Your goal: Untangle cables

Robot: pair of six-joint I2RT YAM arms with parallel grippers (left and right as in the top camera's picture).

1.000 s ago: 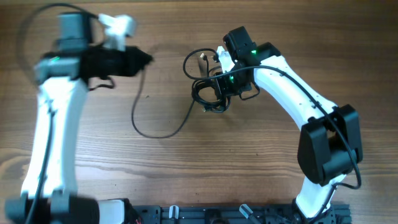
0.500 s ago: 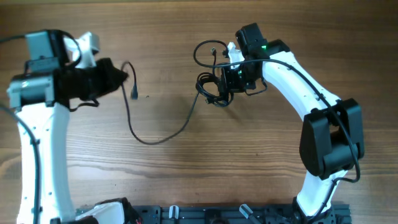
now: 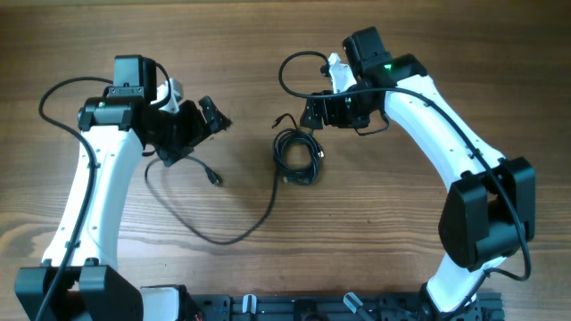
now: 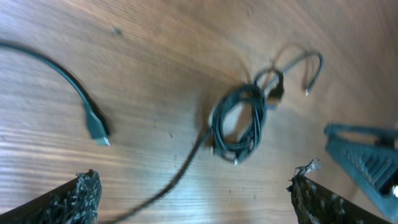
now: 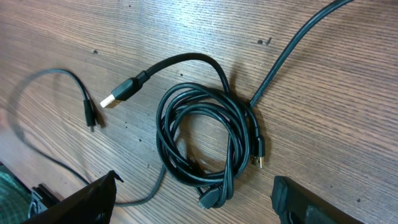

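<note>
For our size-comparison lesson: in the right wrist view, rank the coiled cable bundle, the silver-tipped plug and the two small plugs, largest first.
1. coiled cable bundle
2. silver-tipped plug
3. small left plug and small right plug: too alike to rank, and the left one is blurred.

Coiled cables [image 3: 297, 157] on table [image 3: 357, 250], one trailing left

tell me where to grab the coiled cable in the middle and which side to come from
Probably just behind the usb plug, where the cord arches clear of the coil. Come straight down from above, closing across the cord. That stretch arches up off the table with bare wood on both sides, while the coil's strands overlap and would likely be pinched together.
</note>
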